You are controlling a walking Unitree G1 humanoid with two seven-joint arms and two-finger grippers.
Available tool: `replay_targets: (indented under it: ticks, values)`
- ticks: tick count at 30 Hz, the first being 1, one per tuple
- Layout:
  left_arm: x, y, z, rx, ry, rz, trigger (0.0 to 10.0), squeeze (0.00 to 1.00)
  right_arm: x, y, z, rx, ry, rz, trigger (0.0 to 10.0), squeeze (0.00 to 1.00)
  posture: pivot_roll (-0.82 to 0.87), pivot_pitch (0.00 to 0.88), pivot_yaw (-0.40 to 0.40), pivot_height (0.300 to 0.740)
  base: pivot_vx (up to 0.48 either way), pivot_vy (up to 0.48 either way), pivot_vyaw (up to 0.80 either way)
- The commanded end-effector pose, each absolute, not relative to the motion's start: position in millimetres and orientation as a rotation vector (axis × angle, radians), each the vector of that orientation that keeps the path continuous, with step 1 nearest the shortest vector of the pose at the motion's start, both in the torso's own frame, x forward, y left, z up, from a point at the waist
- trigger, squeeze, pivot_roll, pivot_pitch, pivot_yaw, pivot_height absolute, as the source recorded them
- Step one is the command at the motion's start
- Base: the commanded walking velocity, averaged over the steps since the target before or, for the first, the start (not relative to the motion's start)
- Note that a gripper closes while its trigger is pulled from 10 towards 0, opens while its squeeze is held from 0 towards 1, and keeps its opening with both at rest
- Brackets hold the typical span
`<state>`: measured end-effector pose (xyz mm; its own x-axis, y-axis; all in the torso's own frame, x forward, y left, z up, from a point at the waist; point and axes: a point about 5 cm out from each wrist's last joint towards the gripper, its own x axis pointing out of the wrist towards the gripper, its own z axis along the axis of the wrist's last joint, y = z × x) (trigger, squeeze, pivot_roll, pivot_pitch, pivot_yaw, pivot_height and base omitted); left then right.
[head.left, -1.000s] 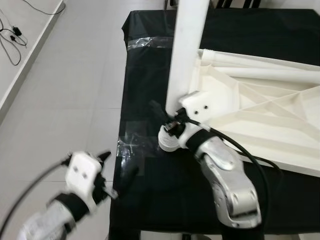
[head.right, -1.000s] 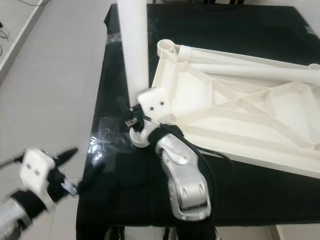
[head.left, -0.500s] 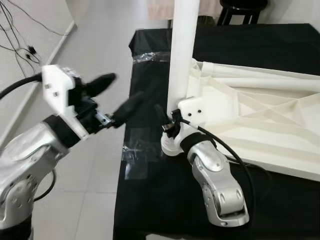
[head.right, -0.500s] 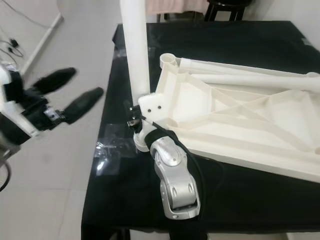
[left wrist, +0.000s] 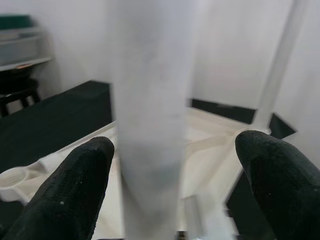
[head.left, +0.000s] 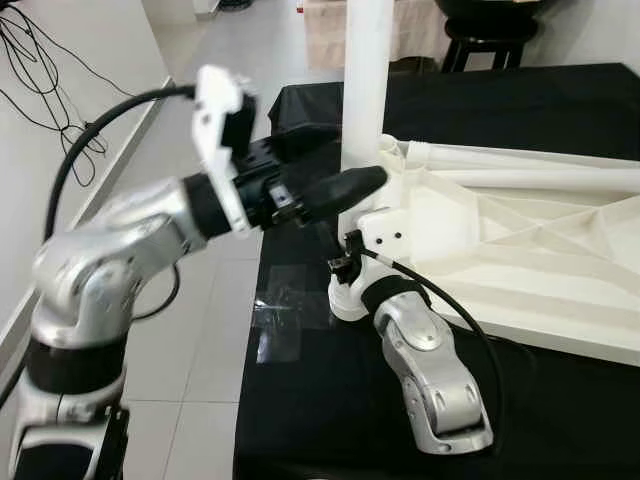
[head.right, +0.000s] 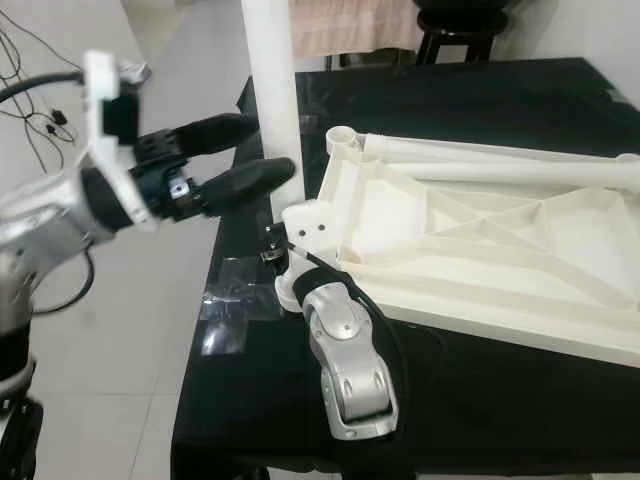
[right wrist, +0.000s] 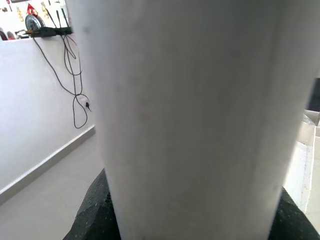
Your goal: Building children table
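Note:
A white table leg (head.left: 365, 90) stands upright at the near left corner of the upturned white table top (head.left: 520, 250). My right gripper (head.left: 338, 255) is shut on the leg just above its base; in the right wrist view the leg (right wrist: 190, 115) sits between the black fingers (right wrist: 95, 215). My left gripper (head.right: 272, 148) is open higher up, with one finger on each side of the leg. The left wrist view has the leg (left wrist: 147, 125) between the spread fingertips (left wrist: 75, 185), apart from both.
Other white legs (head.left: 520, 160) lie along the far edge of the table top. Everything rests on a black-covered table (head.left: 330, 400) with clear tape (head.left: 285, 320) near its left edge. Tiled floor and cables (head.left: 40, 60) are to the left, a dark stool (head.left: 490, 20) behind.
My left arm has risen from low beside the table and reached right until its open fingers straddle the leg. The right gripper has kept its hold. The camera has tilted up.

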<state>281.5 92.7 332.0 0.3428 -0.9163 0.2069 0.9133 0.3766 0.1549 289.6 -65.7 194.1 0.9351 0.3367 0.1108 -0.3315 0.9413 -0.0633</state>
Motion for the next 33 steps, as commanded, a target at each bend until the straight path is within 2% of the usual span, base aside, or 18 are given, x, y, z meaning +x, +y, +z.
replay_targets:
  ticks: [1,6,7,8,9,17,31,32,33]
  values:
    - [287.7,90.0,328.4,0.046,-0.258,-1.174,10.0,0.0,286.2,-63.6,172.9,0.027,-0.025,0.343,10.0,0.0,0.08,0.135,0.114,0.74,0.0,0.0,0.0]
    - [303.4,83.1,332.7,0.089,-0.261,-1.105,10.0,0.0,284.2,-59.2,174.0,0.038,-0.042,0.371,10.0,0.0,0.08,0.134,0.123,0.74,0.0,0.0,0.0]
    - [308.9,79.3,335.2,0.09,-0.263,-1.093,8.2,0.0,283.5,-57.6,173.9,0.045,-0.049,0.38,10.0,0.0,0.07,0.133,0.128,0.74,0.0,0.0,0.0]
    - [308.9,79.3,335.2,0.09,-0.263,-1.093,8.2,0.0,283.5,-57.6,173.9,0.045,-0.049,0.38,10.0,0.0,0.07,0.133,0.128,0.74,0.0,0.0,0.0]
    - [309.7,76.3,335.7,0.074,-0.263,-1.105,0.0,0.0,283.2,-57.0,174.0,0.047,-0.052,0.383,10.0,0.0,0.07,0.133,0.131,0.74,0.0,0.0,0.0]
    - [304.9,60.8,330.2,0.007,-0.248,-1.177,0.0,0.0,282.9,-55.9,174.6,0.043,-0.064,0.4,10.0,0.0,0.07,0.131,0.123,0.74,0.0,0.0,0.0]
    - [303.7,51.9,320.5,-0.041,-0.227,-1.197,0.0,0.0,284.0,-53.6,177.3,0.001,-0.082,0.451,10.0,0.0,0.06,0.133,0.107,0.74,0.0,0.0,0.0]
    - [303.8,51.6,320.4,-0.043,-0.228,-1.196,0.0,0.0,284.3,-53.9,177.5,-0.006,-0.084,0.456,10.0,1.0,0.06,0.133,0.107,0.74,0.0,0.0,0.0]
    - [302.9,51.0,320.3,-0.045,-0.23,-1.194,0.0,0.0,285.9,-54.0,183.2,0.013,-0.102,0.515,10.0,1.0,0.06,0.133,0.101,0.74,0.0,0.0,0.0]
